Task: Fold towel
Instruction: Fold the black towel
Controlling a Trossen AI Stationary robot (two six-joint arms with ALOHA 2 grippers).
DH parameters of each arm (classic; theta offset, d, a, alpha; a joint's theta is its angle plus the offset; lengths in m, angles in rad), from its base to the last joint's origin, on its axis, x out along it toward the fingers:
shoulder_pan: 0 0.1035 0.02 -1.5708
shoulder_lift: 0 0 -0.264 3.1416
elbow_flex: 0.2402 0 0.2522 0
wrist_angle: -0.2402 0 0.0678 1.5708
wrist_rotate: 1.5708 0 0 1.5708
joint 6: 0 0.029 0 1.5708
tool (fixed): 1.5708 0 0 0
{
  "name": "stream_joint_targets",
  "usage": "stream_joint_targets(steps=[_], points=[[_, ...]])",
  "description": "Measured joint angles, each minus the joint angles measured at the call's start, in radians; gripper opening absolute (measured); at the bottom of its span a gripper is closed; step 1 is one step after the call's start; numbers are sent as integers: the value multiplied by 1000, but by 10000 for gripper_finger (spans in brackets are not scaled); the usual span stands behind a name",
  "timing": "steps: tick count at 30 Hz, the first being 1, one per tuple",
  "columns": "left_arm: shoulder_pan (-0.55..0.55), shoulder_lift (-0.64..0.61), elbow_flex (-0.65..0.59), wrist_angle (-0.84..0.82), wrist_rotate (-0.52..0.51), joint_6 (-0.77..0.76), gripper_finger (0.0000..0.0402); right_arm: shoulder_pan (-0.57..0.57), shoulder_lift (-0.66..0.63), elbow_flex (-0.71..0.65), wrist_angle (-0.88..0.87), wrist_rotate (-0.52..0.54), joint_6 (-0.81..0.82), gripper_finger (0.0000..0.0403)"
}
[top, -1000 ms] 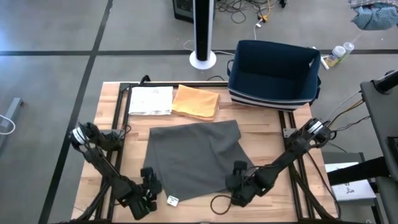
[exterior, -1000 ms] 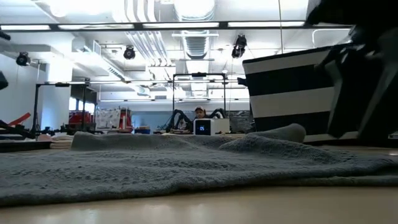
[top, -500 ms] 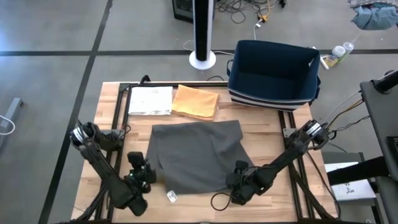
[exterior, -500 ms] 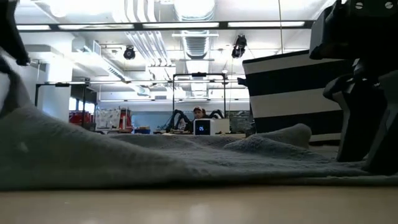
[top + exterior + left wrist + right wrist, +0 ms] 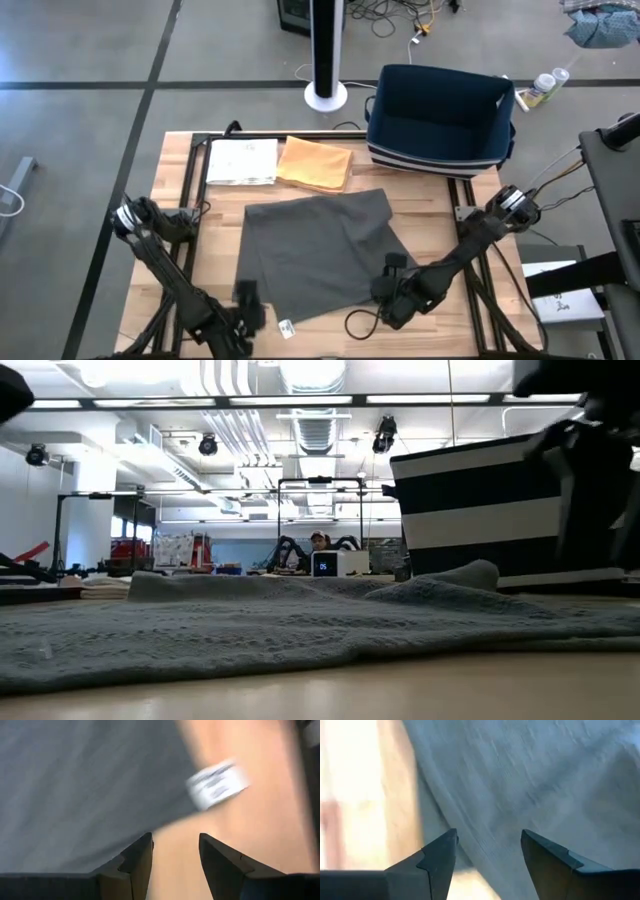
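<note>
Presently, findings as follows.

Towel: the grey towel lies loosely doubled over on the middle of my wooden table; its white tag sticks out from the near edge onto bare wood.

Left gripper: my left gripper sits at the towel's near left corner. In the left wrist view my fingers stand apart with bare wood between them; nothing is held, and the towel's edge lies just ahead.

Right gripper: my right gripper sits at the towel's near right edge. My fingers are spread wide over the cloth, not closed on it.

Other items: an orange cloth and a white sheet lie side by side along the far edge of the table; a dark striped basket stands at the far right corner.
</note>
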Motion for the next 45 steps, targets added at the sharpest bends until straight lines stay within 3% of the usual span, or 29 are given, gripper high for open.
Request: stream_joint_targets(steps=[3,7,12,18,21,24,27,30,32,35,38,41,45], points=[[8,46,-4,169,-39,123,153,0,-14,-6,-68,1,39,224],[32,115,-1,155,-46,107,153,8,-14,-11,-68,2,69,230],[54,181,2,262,-42,124,153,11,-7,-14,-13,1,78,228],[64,195,-2,275,-14,92,150,11,-6,-14,15,3,77,219],[66,190,-8,277,2,58,126,11,-7,-14,14,4,76,217],[71,184,-8,275,38,23,75,11,-9,2,-27,3,76,221],[74,162,-2,249,67,25,17,14,-22,59,-192,19,102,225],[82,119,19,208,79,49,18,25,-34,85,-372,42,123,226],[92,76,42,201,77,67,18,29,-45,70,-422,3,118,223],[111,33,55,213,95,119,8,29,-69,10,-395,-136,87,214],[134,18,61,207,179,159,9,40,-75,-59,-299,-215,56,201],[149,11,68,203,274,178,11,49,-74,-116,-227,-225,12,192],[154,9,75,202,292,184,10,51,-50,-166,-193,-203,-83,186]])
